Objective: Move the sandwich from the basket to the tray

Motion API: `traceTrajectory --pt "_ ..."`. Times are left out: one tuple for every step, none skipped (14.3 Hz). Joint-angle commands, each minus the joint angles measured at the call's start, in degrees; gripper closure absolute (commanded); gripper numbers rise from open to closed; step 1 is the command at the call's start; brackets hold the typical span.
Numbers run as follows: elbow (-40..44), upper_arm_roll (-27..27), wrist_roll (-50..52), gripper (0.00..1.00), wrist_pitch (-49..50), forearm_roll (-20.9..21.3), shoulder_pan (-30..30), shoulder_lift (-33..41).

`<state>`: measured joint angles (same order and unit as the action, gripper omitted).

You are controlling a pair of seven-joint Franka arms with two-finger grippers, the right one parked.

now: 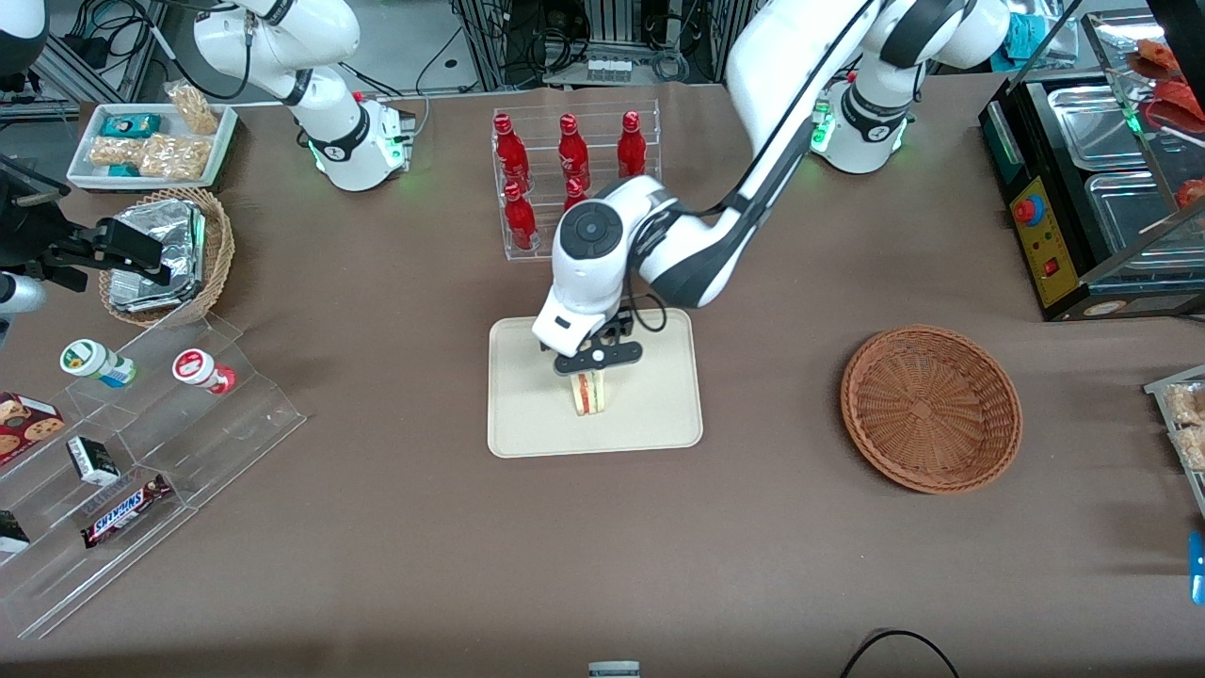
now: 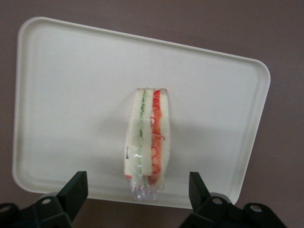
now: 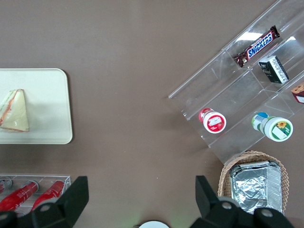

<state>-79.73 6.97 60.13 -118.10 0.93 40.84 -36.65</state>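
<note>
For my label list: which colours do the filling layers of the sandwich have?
Green and orange-red between white bread; the sandwich shows best in the left wrist view, under the open gripper.

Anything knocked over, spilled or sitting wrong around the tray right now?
Nothing stands out. The sandwich sits upright on the tray, wrap intact, inside the rim. The gripper hangs above it, fingers open and clear. The basket is upright.

Red bottles (image 1: pixel 565 165) in clear rack, Snickers bar (image 1: pixel 125 509), foil packets (image 1: pixel 160 254)
</note>
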Motion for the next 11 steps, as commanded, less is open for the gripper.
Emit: traceTrajectory --pt "-3.76 0.06 -0.89 0.00 10.55 0.30 -4.26 7.36" --pt "-6.03 0.06 -3.94 0.00 13.22 -0.30 -6.63 10.17" --pt "-8.84 0.14 -8.67 0.00 13.50 -0.57 -9.78 12.98" --pt "-11.48 0.23 -12.20 0.00 13.59 -0.66 -12.16 14.92" --pt "-14.90 0.15 -15.89 0.00 13.51 -0.84 -13.75 17.03" --pt "-17.98 0.14 -19.40 0.00 13.51 -0.84 -15.68 19.14" --pt "-21.14 0.14 -24.40 0.00 13.68 -0.84 -18.66 22.03" --pt "-23.95 0.14 -30.45 0.00 14.29 -0.84 -21.48 25.11" --pt "-25.64 0.14 -35.82 0.00 15.95 -0.84 -23.94 27.66" --pt "-25.83 0.14 -41.44 0.00 19.19 -0.92 -27.45 29.77" --pt "-25.48 0.14 -46.02 0.00 21.92 -0.93 -30.09 31.10"
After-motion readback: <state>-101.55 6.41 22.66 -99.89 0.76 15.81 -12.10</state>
